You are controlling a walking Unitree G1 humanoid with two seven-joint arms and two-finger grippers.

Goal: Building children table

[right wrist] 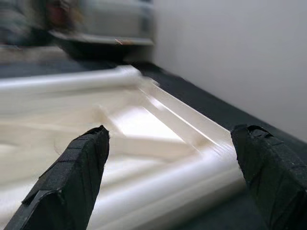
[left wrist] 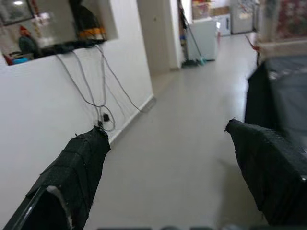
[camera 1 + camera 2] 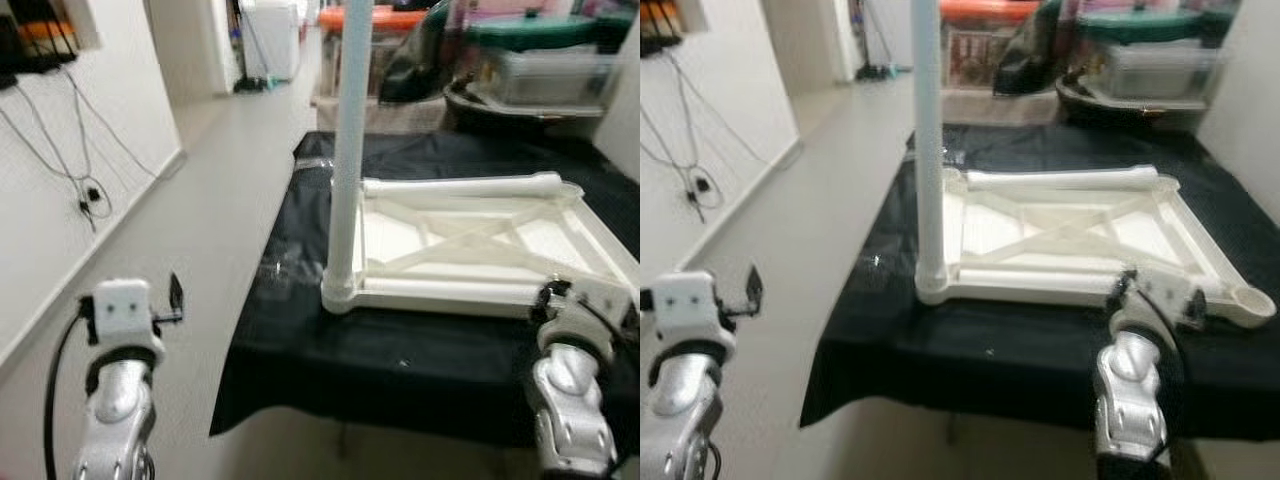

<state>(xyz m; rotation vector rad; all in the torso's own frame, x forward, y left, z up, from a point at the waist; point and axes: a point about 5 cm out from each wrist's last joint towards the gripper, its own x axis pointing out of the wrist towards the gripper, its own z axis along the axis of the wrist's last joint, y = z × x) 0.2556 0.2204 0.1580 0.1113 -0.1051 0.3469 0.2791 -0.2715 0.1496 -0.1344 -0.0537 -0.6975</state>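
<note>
A: Looks partly built. Tabletop point(image 3: 1070, 235) upside down on the black cloth point(image 3: 980, 350), toward the cloth's near edge. One leg point(image 3: 348, 150) fitted upright in the near-left corner socket.

B: And the rest?

A: Second leg point(image 3: 460, 186) lying loose along the tabletop's far edge, not yet fitted. Near-right socket point(image 3: 1250, 300) plainly empty. Probably three legs left to fit, judging by that.

B: Grippers?

A: Right gripper point(image 1: 168, 158) spread wide, nothing held, poised just beside the tabletop's near edge, close to the near-right corner. Left gripper point(image 2: 168, 167) likewise spread and empty, out over the floor point(image 3: 220, 160), well apart from the cloth's left edge.

B: Anything unclear?

A: Plenty. Standing leg cut off at the top. Far sockets hard to make out behind the leg lying there. Third leg lying along the tabletop's near edge, but fourth nowhere to be made out. Background clutter blurred. Whatever carries the cloth hidden beneath it.
</note>
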